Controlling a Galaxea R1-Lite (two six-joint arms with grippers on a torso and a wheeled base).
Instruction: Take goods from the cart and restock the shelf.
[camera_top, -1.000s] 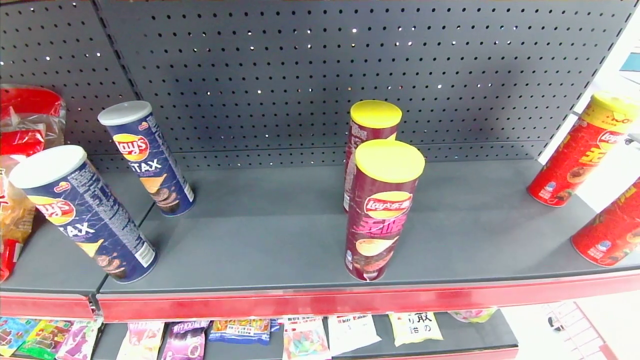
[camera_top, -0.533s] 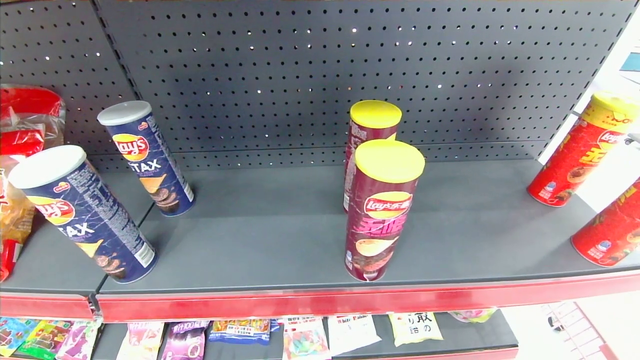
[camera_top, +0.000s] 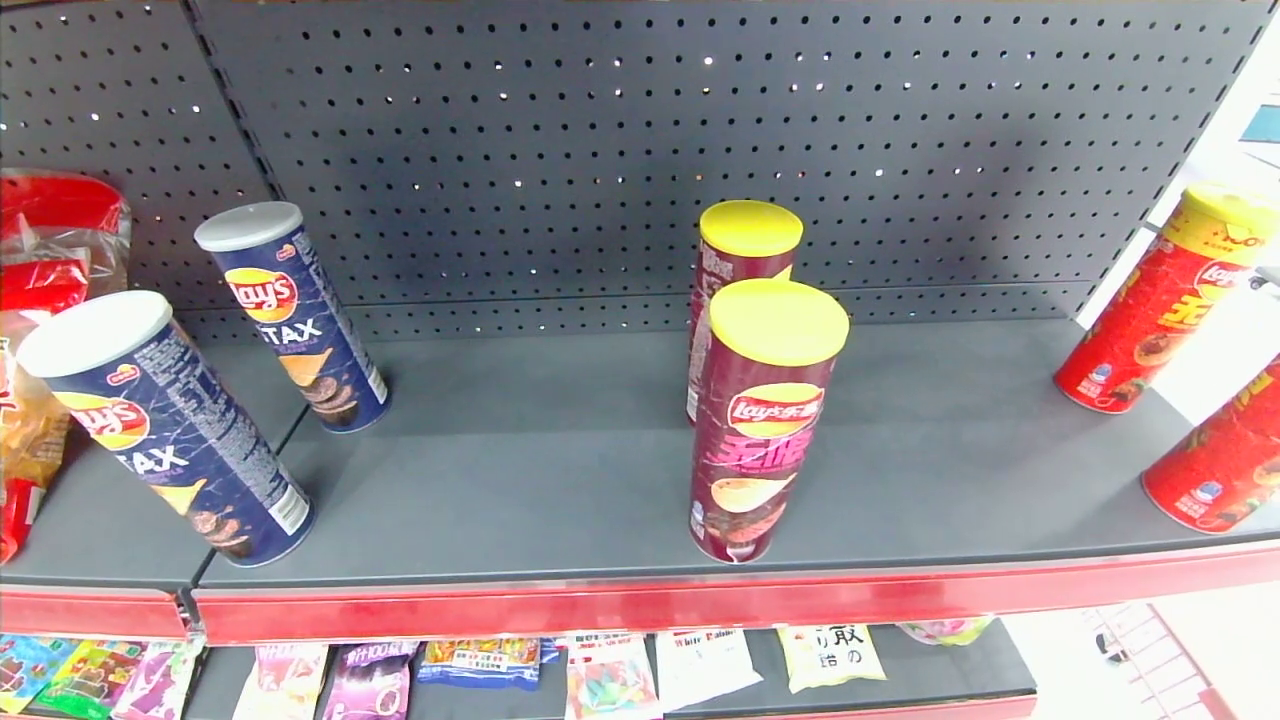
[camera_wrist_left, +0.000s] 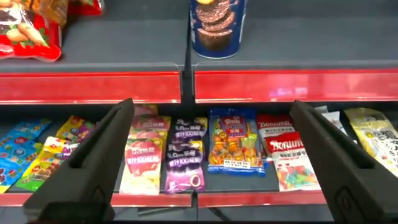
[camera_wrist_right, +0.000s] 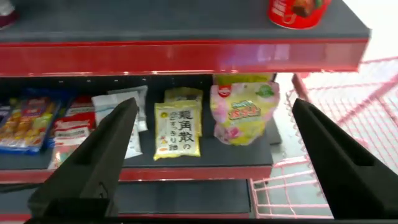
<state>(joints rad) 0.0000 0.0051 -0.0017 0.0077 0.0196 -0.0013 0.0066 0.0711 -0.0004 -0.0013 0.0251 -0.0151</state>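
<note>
- The left gripper (camera_wrist_left: 211, 104) hangs low in front of the shelving, its two fingers spread wide with nothing between them.
- The right gripper (camera_wrist_right: 214, 102) hangs at the same height farther to the right. It is also spread wide and empty.
- The pink wire cart (camera_wrist_right: 373, 81) stands just beside the right end of the shelving. Its contents cannot be seen.
- The lower shelf (camera_top: 900, 675) carries two rows of flat snack packets (camera_top: 610, 675). About ten can be counted in the head view, the end ones cut off by the frame.
- Above it, the shelf (camera_top: 560, 470) is a grey deck with a red front lip.
- Three chip canisters stand near that lip, well apart from one another:
  - one front blue canister (camera_top: 165, 430) on the left
  - one front maroon canister (camera_top: 765, 420) with a yellow lid in the middle
  - one front red canister (camera_top: 1215, 460) on the right, partly out of frame
- Three more stand behind them, each just behind its match:
  - one rear blue canister (camera_top: 290, 315)
  - one rear maroon canister (camera_top: 745, 245), partly hidden by the front one
  - one rear red canister (camera_top: 1165, 300)
- That makes six canisters, two of each colour.
- Red snack bags (camera_top: 50, 260) are piled at the far left. Their number cannot be told.
- The grey pegboard (camera_top: 640, 150) closes the back.
</note>
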